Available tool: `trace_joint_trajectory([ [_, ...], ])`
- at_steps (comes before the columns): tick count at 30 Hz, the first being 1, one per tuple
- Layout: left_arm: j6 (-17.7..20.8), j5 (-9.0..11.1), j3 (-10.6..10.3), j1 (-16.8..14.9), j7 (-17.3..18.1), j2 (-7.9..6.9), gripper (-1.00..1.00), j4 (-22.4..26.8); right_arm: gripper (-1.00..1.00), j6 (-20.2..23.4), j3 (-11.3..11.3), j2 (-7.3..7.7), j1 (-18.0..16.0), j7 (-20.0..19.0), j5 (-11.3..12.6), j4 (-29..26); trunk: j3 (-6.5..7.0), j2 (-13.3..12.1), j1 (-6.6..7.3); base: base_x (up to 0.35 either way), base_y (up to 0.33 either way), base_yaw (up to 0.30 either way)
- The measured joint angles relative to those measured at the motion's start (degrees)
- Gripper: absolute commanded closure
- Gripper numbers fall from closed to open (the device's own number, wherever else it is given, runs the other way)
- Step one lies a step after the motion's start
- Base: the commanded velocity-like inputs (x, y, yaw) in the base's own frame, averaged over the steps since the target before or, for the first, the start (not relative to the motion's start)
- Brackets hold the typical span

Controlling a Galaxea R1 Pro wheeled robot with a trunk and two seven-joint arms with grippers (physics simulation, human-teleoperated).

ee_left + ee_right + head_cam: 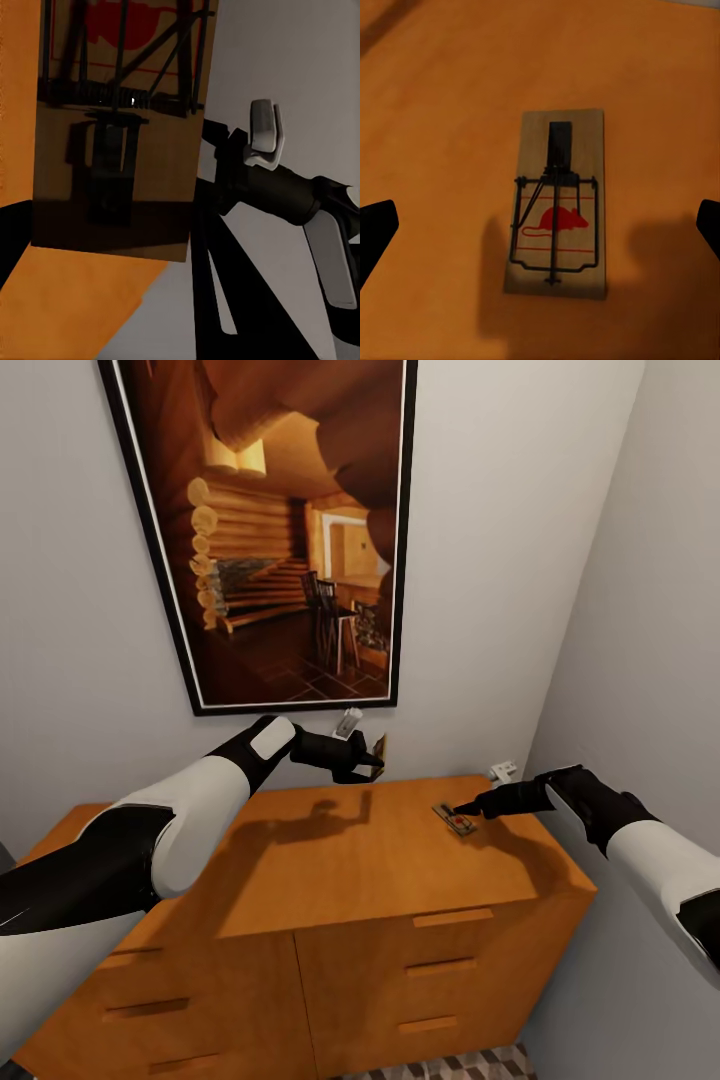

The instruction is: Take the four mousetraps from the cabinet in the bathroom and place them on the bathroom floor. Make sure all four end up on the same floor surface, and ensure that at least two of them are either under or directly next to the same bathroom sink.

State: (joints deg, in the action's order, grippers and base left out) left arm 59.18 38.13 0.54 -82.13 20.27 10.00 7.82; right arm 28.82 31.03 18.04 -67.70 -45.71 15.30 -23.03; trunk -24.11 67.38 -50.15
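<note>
Two traps show at the grippers. Below the right gripper [465, 810], whose fingers are spread wide and hold nothing, one trap [556, 225] lies flat on the cabinet [340, 860], between the fingertips. The left gripper [372, 760] is raised above the cabinet's back edge, closed on a second trap [379, 750] held upright. Past it, a pale object shows by the wall [90, 660].
</note>
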Motion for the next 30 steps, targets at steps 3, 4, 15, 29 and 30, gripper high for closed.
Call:
trace_joint_trajectory([
  [3,0.00,0.00,0.00,0.00,0.00,0.00,1.00,0.00,-1.00,0.00,0.00,0.00,0.00,0.00,0.00,0.04,-0.54,1.20,-0.66,0.000,0.000,0.000],
  [4,0.00,0.00,0.00,0.00,0.00,0.00,1.00,0.00,-1.00,0.00,0.00,0.00,0.00,0.00,0.00,0.05,-0.72,1.61,-0.88,0.000,0.000,0.000],
  [15,0.01,0.05,0.03,0.00,0.00,0.00,1.00,0.00,-1.00,0.00,0.00,-0.01,0.00,0.06,0.01,0.12,-1.08,2.43,-1.32,0.000,0.000,0.000],
  [29,0.00,0.00,0.00,0.00,0.00,0.00,1.00,0.00,-1.00,0.00,0.09,-0.08,-0.01,0.36,0.00,0.15,-2.34,5.22,-2.86,0.000,0.000,0.000],
  [30,0.00,0.00,0.00,0.00,0.00,0.00,1.00,0.00,-1.00,0.00,0.09,-0.08,-0.01,0.37,0.00,0.16,-2.52,5.62,-3.08,0.000,0.000,0.000],
])
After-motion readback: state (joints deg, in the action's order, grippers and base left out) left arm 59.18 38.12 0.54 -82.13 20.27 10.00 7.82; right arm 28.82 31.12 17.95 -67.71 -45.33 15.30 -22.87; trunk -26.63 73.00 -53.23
